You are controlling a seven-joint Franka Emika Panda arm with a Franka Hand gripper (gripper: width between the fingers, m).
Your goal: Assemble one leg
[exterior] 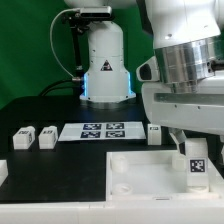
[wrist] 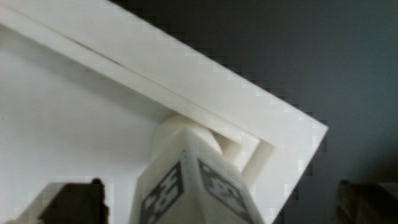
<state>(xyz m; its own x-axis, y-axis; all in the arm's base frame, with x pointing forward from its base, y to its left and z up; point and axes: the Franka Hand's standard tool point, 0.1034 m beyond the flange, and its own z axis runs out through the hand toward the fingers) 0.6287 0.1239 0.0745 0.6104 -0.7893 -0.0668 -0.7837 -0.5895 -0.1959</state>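
Observation:
One leg [exterior: 197,166], a small white block with black-and-white tags, stands upright at the near corner of the large white panel [exterior: 140,178] on the exterior view's right. In the wrist view this leg [wrist: 192,188] rises from the panel's corner [wrist: 107,110], one edge toward the camera. My gripper [exterior: 193,148] is right above it. Its dark fingers [wrist: 75,203] stand either side of the leg with a gap showing, so the gripper [wrist: 217,208] is open around the leg. Three more legs lie on the table: two [exterior: 22,138] [exterior: 47,138] on the left, one [exterior: 153,132] by the marker board.
The marker board [exterior: 97,130] lies flat behind the panel. The robot base [exterior: 105,70] stands at the back centre. Another white part [exterior: 2,172] shows at the left edge. The table is black.

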